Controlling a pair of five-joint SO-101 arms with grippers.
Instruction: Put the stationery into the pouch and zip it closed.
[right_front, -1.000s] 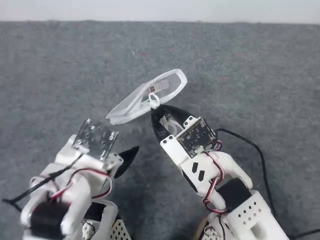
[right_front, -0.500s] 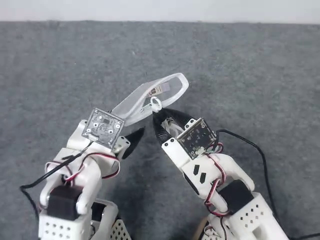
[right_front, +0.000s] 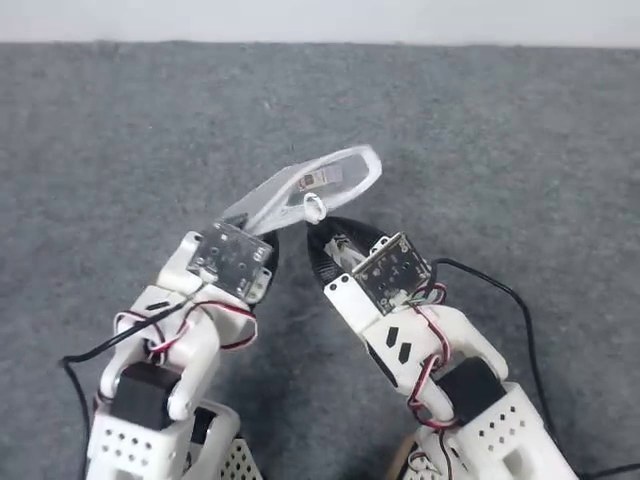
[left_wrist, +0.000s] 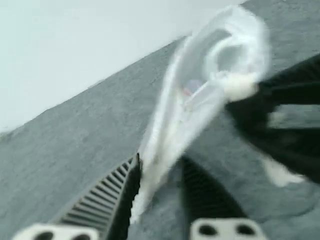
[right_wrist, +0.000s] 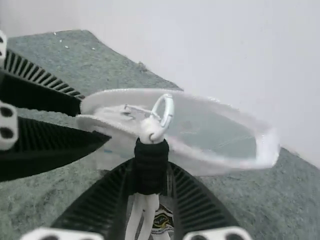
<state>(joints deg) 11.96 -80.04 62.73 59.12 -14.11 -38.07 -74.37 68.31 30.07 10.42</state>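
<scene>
The clear plastic pouch (right_front: 305, 190) hangs over the middle of the grey felt tabletop (right_front: 500, 130), well in from every edge. It is lifted at one end and slopes down toward the arms at the other. Through its wall a small labelled piece of stationery (right_front: 314, 178) shows inside, too small to name more closely. From the pouch's near side hangs the zip pull (right_wrist: 150, 165), a white stub topped with a white ring. The right gripper (right_front: 318, 232) has its fingers pressed together on that stub and carries the raised end. The left gripper (left_wrist: 160, 165) is at the pouch's lower end, its fingers closing, with the pouch's corner lying in the gap between them against one finger. I cannot tell whether the lower end touches the tabletop.
</scene>
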